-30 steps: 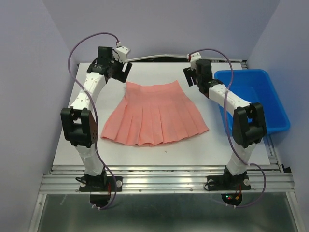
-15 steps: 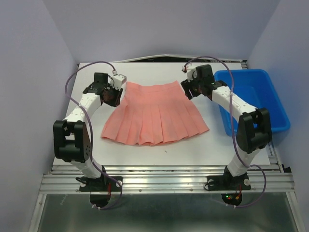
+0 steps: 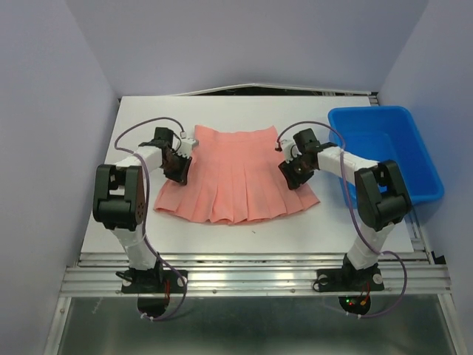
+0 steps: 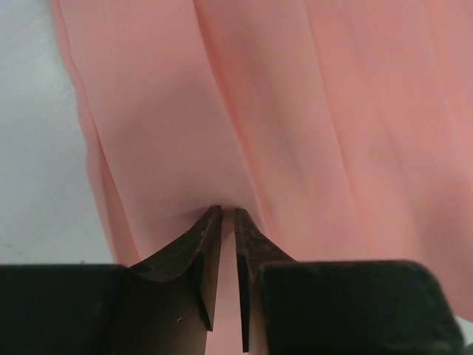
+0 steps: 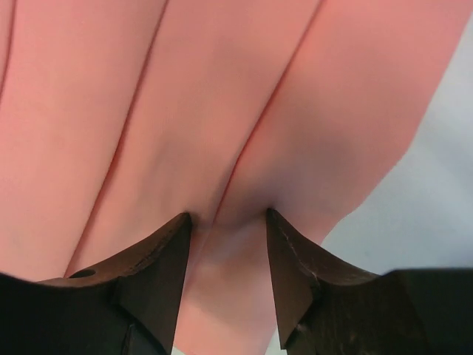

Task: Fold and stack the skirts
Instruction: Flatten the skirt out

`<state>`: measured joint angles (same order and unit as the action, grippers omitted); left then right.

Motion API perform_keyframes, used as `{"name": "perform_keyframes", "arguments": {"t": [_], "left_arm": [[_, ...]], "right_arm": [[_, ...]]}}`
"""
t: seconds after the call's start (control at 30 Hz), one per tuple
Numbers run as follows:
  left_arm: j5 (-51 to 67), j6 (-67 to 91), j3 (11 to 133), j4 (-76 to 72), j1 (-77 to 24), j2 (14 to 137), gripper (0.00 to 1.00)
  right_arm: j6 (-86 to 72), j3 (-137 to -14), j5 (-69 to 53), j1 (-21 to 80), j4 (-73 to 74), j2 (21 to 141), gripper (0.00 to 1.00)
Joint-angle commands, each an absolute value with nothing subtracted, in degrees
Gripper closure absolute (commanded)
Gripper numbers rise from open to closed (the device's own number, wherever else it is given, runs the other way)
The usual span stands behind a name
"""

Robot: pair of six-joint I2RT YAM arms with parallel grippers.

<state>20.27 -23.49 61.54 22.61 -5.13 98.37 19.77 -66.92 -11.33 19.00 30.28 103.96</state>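
One salmon-pink pleated skirt (image 3: 236,174) lies flat on the white table (image 3: 244,225), waist at the far side and hem toward me. My left gripper (image 3: 179,164) is down on its left side. In the left wrist view that gripper (image 4: 228,214) is nearly shut over the skirt (image 4: 295,96), with only a narrow slit between the fingers. My right gripper (image 3: 292,171) presses on the skirt's right side. In the right wrist view it (image 5: 228,214) stands open, with a hump of skirt (image 5: 222,89) bulging between its fingers.
A blue plastic bin (image 3: 367,111) stands at the right edge of the table, close behind the right arm. Bare white table shows beside the cloth in both wrist views (image 4: 29,148) (image 5: 436,192). Lilac walls close in the back and sides.
Both arms dropped from above the waist corners and moved toward me onto the skirt's sides. Both grippers narrowed, the left to almost shut, the right about halfway.
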Motion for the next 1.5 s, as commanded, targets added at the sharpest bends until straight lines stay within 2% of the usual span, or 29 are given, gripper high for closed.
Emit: {"name": "perform_keyframes", "arguments": {"t": [0.0,0.13,0.27,0.33,0.37,0.43,0.47,0.63,0.7,0.87,1.0,1.23,1.37,1.47], "left_arm": [[19.0,-22.2,68.5,22.2,-4.4,106.7,0.76],[17.8,-22.0,82.8,25.8,-3.9,116.8,0.79],[18.6,-21.8,108.1,34.3,-4.2,128.0,0.78],[20.7,-22.3,120.5,39.9,-4.6,134.3,0.73],[21.9,-22.8,123.6,41.4,-4.6,136.4,0.65],[23.4,-22.9,126.6,42.7,-4.5,135.4,0.54],[23.5,-23.2,125.1,41.5,-4.4,131.4,0.49],[23.0,-23.6,105.2,30.2,-4.5,112.6,0.39],[24.3,-23.9,96.4,27.7,-4.7,105.7,0.39],[25.6,-24.0,81.4,26.8,-5.7,97.6,0.41],[26.3,-24.3,74.4,25.6,-6.0,94.8,0.46],[27.7,-24.2,70.8,25.3,-7.5,93.6,0.53],[28.0,-25.3,71.4,25.1,-10.7,93.7,0.54],[31.9,-26.5,70.2,23.9,-12.9,92.9,0.54]], "right_arm": [[20.5,-64.0,-16.1,22.1,36.1,104.0,0.50],[19.5,-62.2,-24.2,28.5,41.7,102.0,0.51],[13.5,-62.1,-40.2,37.9,41.8,100.0,0.50],[9.0,-64.3,-47.7,41.6,38.0,98.2,0.48],[7.2,-65.5,-49.6,41.7,36.8,97.6,0.46],[5.5,-71.5,-50.0,41.7,35.7,96.6,0.46],[5.5,-73.5,-47.1,39.3,35.7,95.4,0.46],[10.1,-78.6,-35.1,28.8,33.7,94.6,0.45],[11.2,-80.7,-27.7,26.4,33.0,96.8,0.46],[13.6,-81.0,-19.3,23.0,30.3,104.9,0.50],[12.0,-78.4,-18.1,23.0,29.3,108.7,0.52],[6.1,-66.2,-23.7,23.8,29.9,107.6,0.64],[2.1,-61.5,-34.9,28.4,31.1,103.3,0.66],[-4.4,-60.9,-49.1,29.8,30.1,99.0,0.61]]}}
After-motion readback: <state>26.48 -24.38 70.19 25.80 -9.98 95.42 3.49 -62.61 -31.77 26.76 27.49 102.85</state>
